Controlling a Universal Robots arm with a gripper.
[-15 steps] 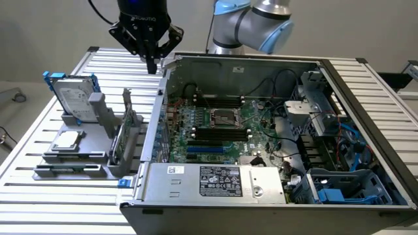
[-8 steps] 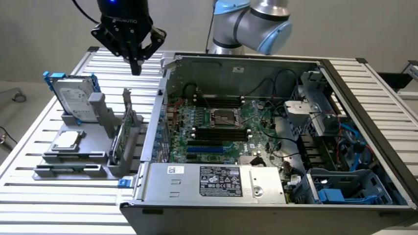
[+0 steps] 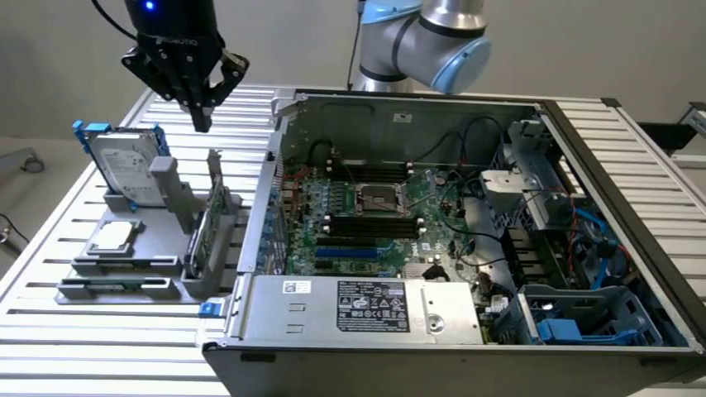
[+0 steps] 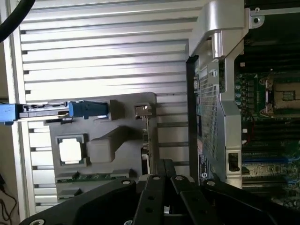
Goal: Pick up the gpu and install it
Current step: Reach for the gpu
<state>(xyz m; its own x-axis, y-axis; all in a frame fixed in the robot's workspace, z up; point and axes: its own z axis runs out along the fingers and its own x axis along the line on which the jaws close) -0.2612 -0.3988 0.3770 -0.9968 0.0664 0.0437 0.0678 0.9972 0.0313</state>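
**GPU pick: approach, gripper above the parts holder, nothing held**

Step in hand: approach for the pick. The gripper [image 3: 201, 124] hangs above the grey parts holder [image 3: 121, 289] with its fingers pressed together and empty. The tips point down, clear of every part.

The gpu [image 3: 207, 231] stands on its long edge in a slot of the holder, on the side nearest the open computer case [image 3: 408, 116]. It is untouched and not yet installed. From the wrist view it reads as a thin edge just ahead of the fingertips.

Judgement: a grasp calls for the fingers to part first, then to line up across the card's thin top edge (a narrow target, little room for skew). A straight lift out of the slot would follow.

Materials and shapes:
- **Gpu:** slim flat rectangle with a green circuit-board face and a bright metal bracket at one end.
- **Holder:** matte grey, blocky, looks like plastic.
- **Hard drive [image 3: 124, 165]:** upright, brushed silver with blue rails.
- **Processor chip [image 3: 114, 237]:** small, square, flat, silver.
- **Table [image 3: 88, 356]:** ribbed metal slats.
- **Motherboard [image 3: 375, 207]:** green and densely populated, lying in the case.
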